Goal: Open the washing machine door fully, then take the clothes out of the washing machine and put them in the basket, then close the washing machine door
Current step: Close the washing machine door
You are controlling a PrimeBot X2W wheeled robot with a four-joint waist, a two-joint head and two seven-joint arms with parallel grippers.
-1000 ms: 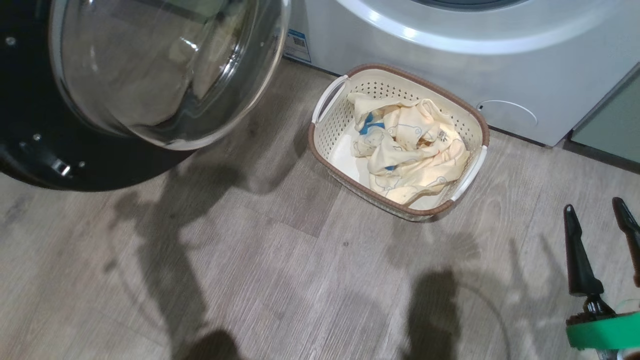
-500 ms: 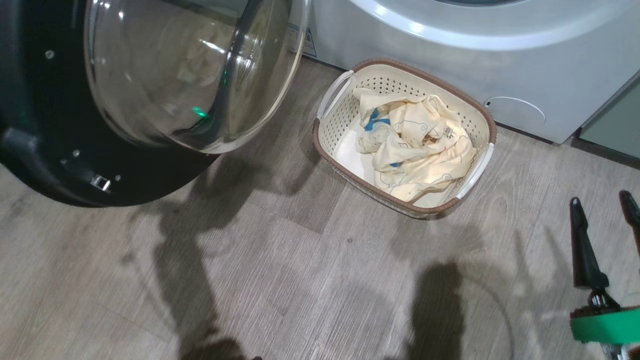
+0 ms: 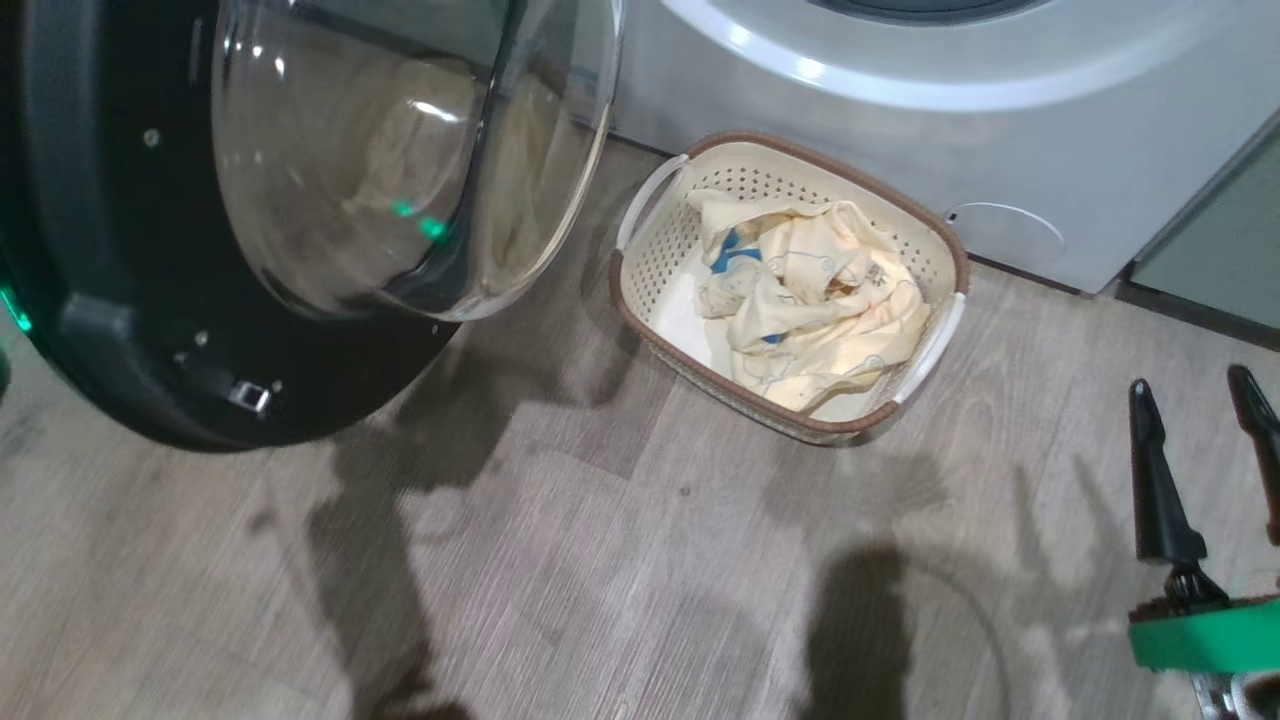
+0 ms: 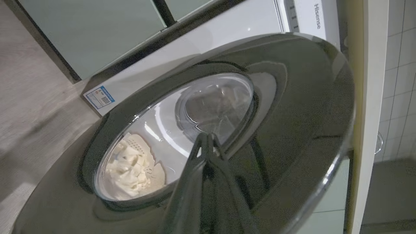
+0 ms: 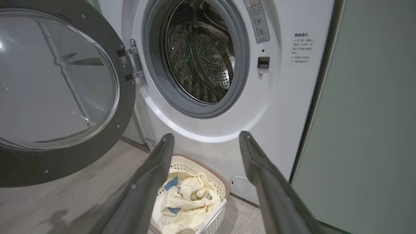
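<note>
Though fixed by a metal hinge to the white front-loading washing machine, swung well out from the grey-rimmed round drum mouth: large round glossy black washing machine door with bulging clear glass porthole. Mouth uncovered, perforated metal drum visible inside.

Small rounded-rectangle cream plastic basket, perforated sides, brown rim, white handles: on grey wood-grain floor, just in front of the machine, near the round service flap.

Soft pale cream-yellow clothes, faint outline cartoon prints, small blue marks: crumpled in a heap inside the basket.

Left pincer: clenched, dark fingers pressed together with nothing between, tips aimed at the door's glossy outer face beside the porthole's edge; contact not determinable.

Right pincer: released, fingers spread wide, nothing held, low at the right of the head view, well apart from the basket; green band at its base.

Pale green cabinet: adjoining the machine's side.
</note>
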